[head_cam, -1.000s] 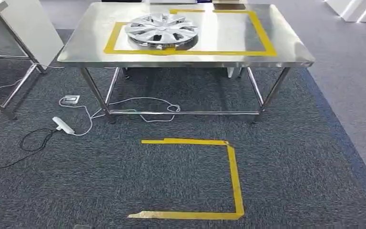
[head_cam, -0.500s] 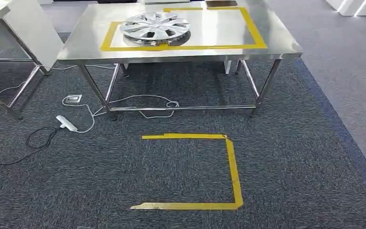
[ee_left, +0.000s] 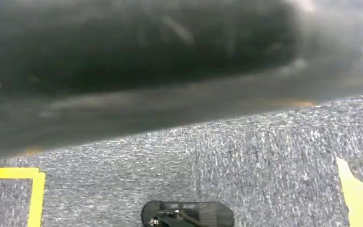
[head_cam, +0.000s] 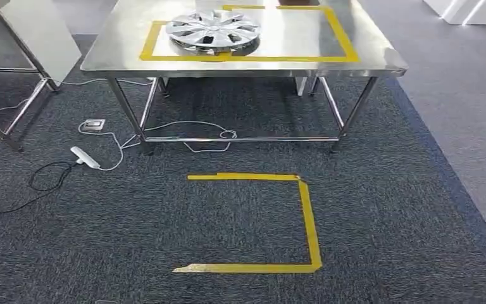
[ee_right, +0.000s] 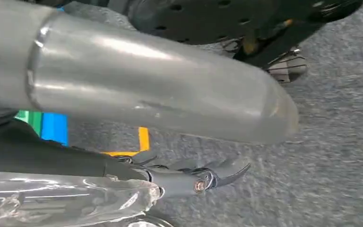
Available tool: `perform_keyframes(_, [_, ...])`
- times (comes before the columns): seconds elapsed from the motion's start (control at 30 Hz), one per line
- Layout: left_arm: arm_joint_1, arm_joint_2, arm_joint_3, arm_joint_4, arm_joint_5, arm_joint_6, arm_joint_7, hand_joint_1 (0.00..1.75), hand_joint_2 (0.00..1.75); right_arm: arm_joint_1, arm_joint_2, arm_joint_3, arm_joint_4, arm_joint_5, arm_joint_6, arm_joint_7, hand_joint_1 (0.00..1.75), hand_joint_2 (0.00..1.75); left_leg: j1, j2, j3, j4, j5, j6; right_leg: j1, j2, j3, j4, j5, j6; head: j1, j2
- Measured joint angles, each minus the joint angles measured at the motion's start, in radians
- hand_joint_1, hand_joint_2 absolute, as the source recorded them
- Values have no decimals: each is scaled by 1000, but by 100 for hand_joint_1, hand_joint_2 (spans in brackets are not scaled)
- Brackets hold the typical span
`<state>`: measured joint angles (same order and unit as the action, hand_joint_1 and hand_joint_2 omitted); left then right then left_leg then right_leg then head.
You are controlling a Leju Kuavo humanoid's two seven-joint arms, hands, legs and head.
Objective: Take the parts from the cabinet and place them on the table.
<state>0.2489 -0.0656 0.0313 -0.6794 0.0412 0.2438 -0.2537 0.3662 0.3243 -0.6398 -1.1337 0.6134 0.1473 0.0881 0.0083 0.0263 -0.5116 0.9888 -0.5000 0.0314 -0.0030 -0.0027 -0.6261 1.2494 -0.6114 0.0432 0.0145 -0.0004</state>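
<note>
Since the task is to bring parts from the cabinet to the table, the one part in the head view, a silver wheel cover (head_cam: 213,30), already lies flat on the steel surface (head_cam: 107,54). It sits in the left end of a yellow tape frame (head_cam: 342,38), which appears to mark the drop zone; the rest of the frame is bare, presumably room for further parts. On the carpet in front, a second yellow tape outline (head_cam: 310,221) likely marks where the robot should stand to reach the surface. White cables (head_cam: 190,126) and a power strip (head_cam: 85,158) lie by the near left leg, well apart from that outline. In the right wrist view the right hand (ee_right: 170,182) hangs over the carpet with its dark fingers (ee_right: 227,170) stretched and slightly hooked. I cannot tell what the shiny silver thing (ee_right: 61,201) by it is, but the fingers hold nothing. The left hand (ee_left: 123,52) seems to be the dark blur across its own wrist view, so its state cannot be told. My judgement is that one delivery is done.
</note>
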Motion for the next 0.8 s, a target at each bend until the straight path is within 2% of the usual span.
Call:
perform_keyframes(0.07, [-3,0,-8,2,9,1,-3,0,0,0,0,-3,1,5,3,0,0,0,-2,4,4,0,0,0,2,-7,85,-170,87,-12,0,0])
perform_keyframes(0.1, [-4,0,-13,3,10,1,-3,0,0,-2,0,-6,1,6,6,0,0,0,-3,7,5,0,1,-2,6,-31,122,-246,104,-21,0,0])
perform_keyframes(0.13, [-5,1,-17,5,13,2,-4,0,0,-6,0,-8,2,6,8,0,0,0,-11,9,4,5,-2,-9,11,-38,130,-278,94,-25,0,0])
perform_keyframes(0.23, [-5,2,-22,8,23,5,-5,0,0,-4,0,-10,2,10,16,2,0,0,-9,25,2,0,5,-25,12,-21,118,-273,97,-30,-1,0])
perform_keyframes(0.27, [-7,6,-25,8,28,8,-5,0,0,-2,0,-11,2,12,20,3,0,0,-11,27,2,4,-1,-31,2,-18,125,-286,108,-38,0,0])
perform_keyframes(0.3, [-6,9,-26,8,29,8,-5,0,0,-1,0,-12,2,13,23,3,0,0,-9,7,-4,22,-20,-37,1,-15,132,-288,112,-42,-2,0])
perform_keyframes(0.33, [-7,9,-29,8,31,10,-5,0,0,-3,0,-14,2,14,25,3,0,0,-6,-8,-25,74,-62,-41,-1,-12,129,-288,116,-48,-11,0])
perform_keyframes(0.4, [-4,12,-35,10,37,10,-5,0,0,-2,0,-15,2,15,32,6,0,0,0,-14,-96,237,-142,-49,1,0,124,-287,118,-50,-10,0])
perform_keyframes(0.43, [-3,13,-39,11,41,11,-3,0,0,-2,0,-16,3,16,34,7,0,0,0,-14,-124,298,-159,-51,1,7,122,-285,118,-50,-11,0])
perform_keyframes(0.47, [-2,15,-43,11,46,13,-3,0,0,-1,0,-18,3,17,38,10,0,0,0,-15,-130,307,-147,-53,1,16,121,-284,118,-50,-11,0])
perform_keyframes(0.5, [-2,17,-47,11,53,16,-3,0,0,-2,0,-19,5,17,42,10,0,0,0,-15,-116,276,-113,-52,1,24,122,-282,118,-50,-11,0])
perform_keyframes(0.53, [-2,19,-50,12,57,18,-3,0,0,-2,0,-21,5,18,45,11,0,0,1,-18,-85,208,-65,-51,1,34,122,-279,118,-49,-11,0])
perform_keyframes(0.57, [-2,21,-53,12,62,18,-3,0,0,-3,0,-22,6,18,46,11,0,0,3,-34,-44,116,-13,-48,1,44,123,-275,117,-46,-11,0])
perform_keyframes(0.6, [-2,23,-57,13,63,19,-3,0,0,-3,0,-22,6,18,47,12,0,0,7,-83,-13,41,13,-45,0,53,115,-270,115,-42,-11,0])
perform_keyframes(0.63, [-3,24,-61,14,64,19,-3,0,0,-7,0,-23,6,18,48,12,0,0,11,-107,-3,13,-6,-41,6,64,102,-259,109,-32,-10,0])
perform_keyframes(0.7, [-1,24,-67,16,66,19,-4,0,0,-10,0,-24,6,18,49,12,0,0,6,-91,-9,20,-6,-34,1,81,87,-257,115,-21,-10,0])
perform_keyframes(0.73, [-3,24,-69,17,70,19,-4,0,0,-8,0,-26,6,18,50,12,0,0,2,-80,-9,21,-5,-27,-2,92,85,-261,119,-13,-10,0])
perform_keyframes(0.77, [-4,23,-72,17,71,19,-5,0,0,-6,0,-26,6,18,50,12,0,0,8,-69,-8,13,1,-17,-2,100,83,-260,120,-7,-11,0])
perform_keyframes(0.8, [-8,22,-75,17,71,19,-5,0,0,-4,0,-27,7,18,50,12,0,0,9,-54,-9,11,5,-11,-2,66,79,-242,105,-4,-9,0])
